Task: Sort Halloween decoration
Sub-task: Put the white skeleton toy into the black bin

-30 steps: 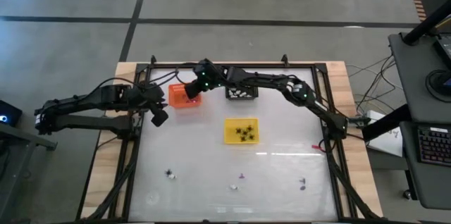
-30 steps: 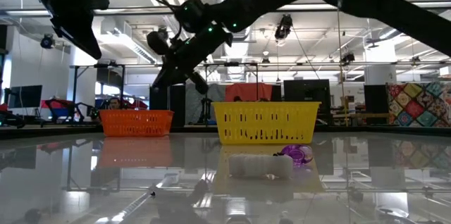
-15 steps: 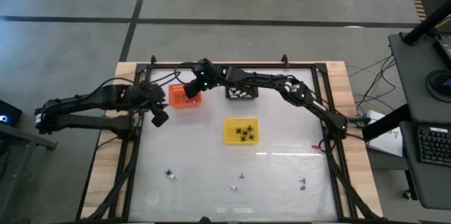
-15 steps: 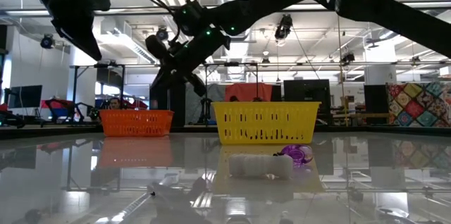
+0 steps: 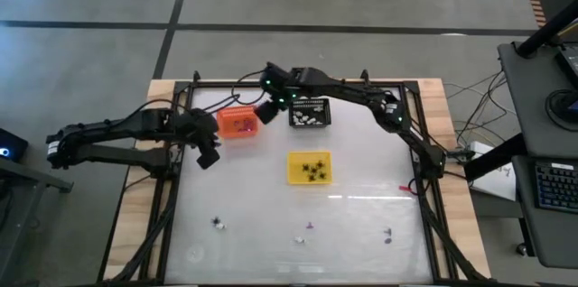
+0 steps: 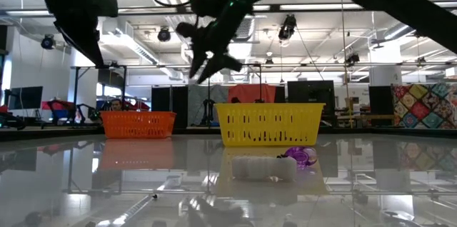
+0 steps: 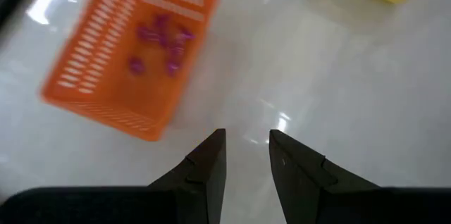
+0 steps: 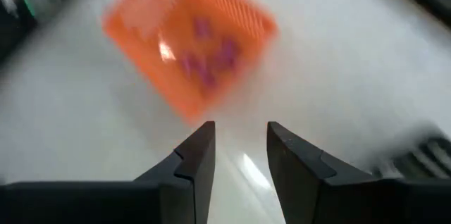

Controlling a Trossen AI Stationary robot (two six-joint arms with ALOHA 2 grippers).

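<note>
right gripper [image 5: 268,112] parted, empty, raised between orange plastic basket [image 5: 237,123] and black basket [image 5: 309,113] | left gripper [image 5: 207,155] parted, empty, beside orange basket | wrist views show purple pieces [image 7: 161,39] inside it | high view: black spiders [image 5: 312,169] in yellow basket [image 5: 309,167], strays [image 5: 309,226] on glossy white bench [image 5: 271,206]

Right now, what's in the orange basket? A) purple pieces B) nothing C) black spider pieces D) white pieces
A: both wrist views look down into the orange basket and show several small purple pieces lying on its floor; the black spider pieces sit in the yellow basket instead.
</note>
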